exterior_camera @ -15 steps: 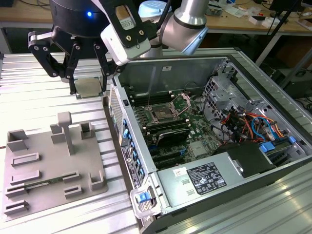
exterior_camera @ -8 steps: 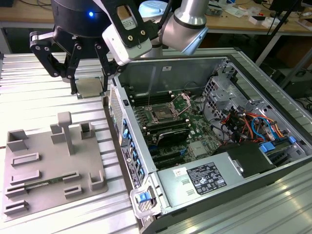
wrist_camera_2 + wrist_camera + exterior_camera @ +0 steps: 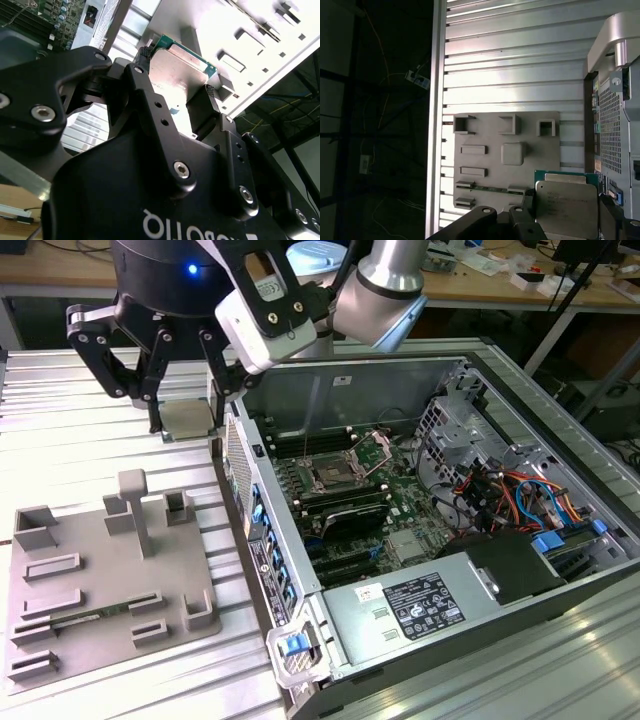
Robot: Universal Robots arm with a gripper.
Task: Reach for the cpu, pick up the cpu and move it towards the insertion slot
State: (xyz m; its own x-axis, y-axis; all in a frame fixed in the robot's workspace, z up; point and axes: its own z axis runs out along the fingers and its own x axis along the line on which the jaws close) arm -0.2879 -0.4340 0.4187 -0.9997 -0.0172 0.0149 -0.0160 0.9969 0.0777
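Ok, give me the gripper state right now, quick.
Gripper: shut on the cpu, held off the grey fixture plate, beside the open computer case, not yet over the insertion slot.

The cpu (image 3: 187,418) (image 3: 181,67) (image 3: 566,208), a flat silvery square with a green edge, sits pinched between the fingers (image 3: 145,75), held clear of everything. The insertion slot (image 3: 331,476) (shiny frame, dark centre) lies well apart from the fingers, bracket raised.
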